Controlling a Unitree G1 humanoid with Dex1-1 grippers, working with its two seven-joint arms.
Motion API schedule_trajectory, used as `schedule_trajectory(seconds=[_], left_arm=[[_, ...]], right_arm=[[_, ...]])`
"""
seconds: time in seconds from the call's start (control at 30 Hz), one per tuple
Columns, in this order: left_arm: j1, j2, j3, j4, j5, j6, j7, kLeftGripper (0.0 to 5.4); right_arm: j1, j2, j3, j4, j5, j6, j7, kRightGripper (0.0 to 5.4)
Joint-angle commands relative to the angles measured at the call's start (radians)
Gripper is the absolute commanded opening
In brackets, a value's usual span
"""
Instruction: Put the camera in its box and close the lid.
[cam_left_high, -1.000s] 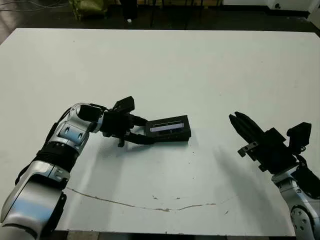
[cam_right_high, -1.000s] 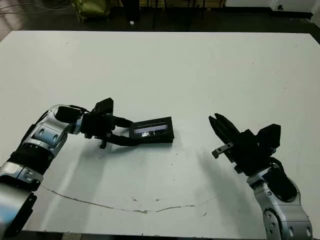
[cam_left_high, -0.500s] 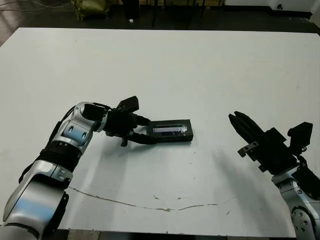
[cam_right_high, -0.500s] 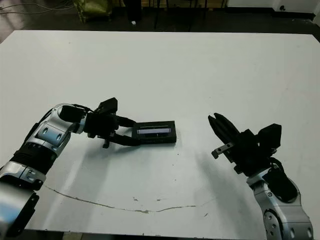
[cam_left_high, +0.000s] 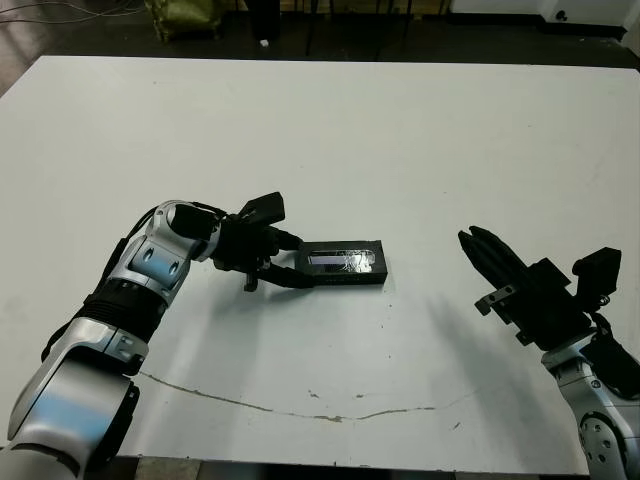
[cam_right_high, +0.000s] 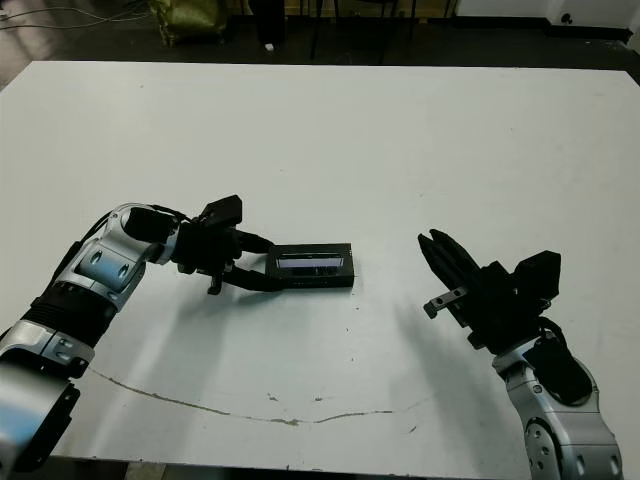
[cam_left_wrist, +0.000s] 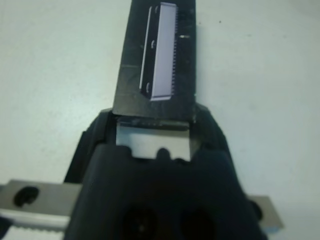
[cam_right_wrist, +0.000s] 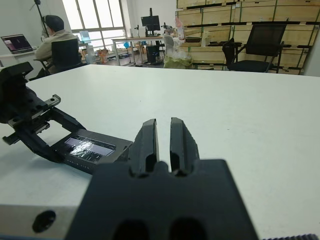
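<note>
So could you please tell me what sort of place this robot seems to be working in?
Probably a lab or workshop with storage. Beyond the white table, the right wrist view shows shelves of wooden crates, office chairs, and a seated person near a laptop.

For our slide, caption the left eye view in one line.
Left pincer at the flat black silvery-windowed lid on the white table; right pincer idle.

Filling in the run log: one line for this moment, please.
lid: flat on table, silvery strip up | left gripper: at lid's end | right gripper: shut, apart | camera: not visible
</note>
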Motion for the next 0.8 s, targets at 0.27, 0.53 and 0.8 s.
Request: schedule_trajectory(seconds=[0.27, 0.53, 0.8], left_arm=[[-0.035, -0.023, -0.053, 0.066, 0.017, -0.091, -0.031, 4.72], [-0.031, -0.001, -0.061, 0.096, 0.023, -0.135, -0.057, 5.38], [-0.017, 0.024, -0.024, 0.137, -0.005, -0.235, -0.067, 5.38]], right_arm=[[0.018, -0.007, -0.003, -0.018, 0.006, 0.015, 0.001, 0.00], [0.013, -0.001, -0.008, -0.007, 0.023, 0.022, 0.002, 0.00], [0.012, -0.002, -0.003, -0.002, 0.014, 0.019, 0.004, 0.00]])
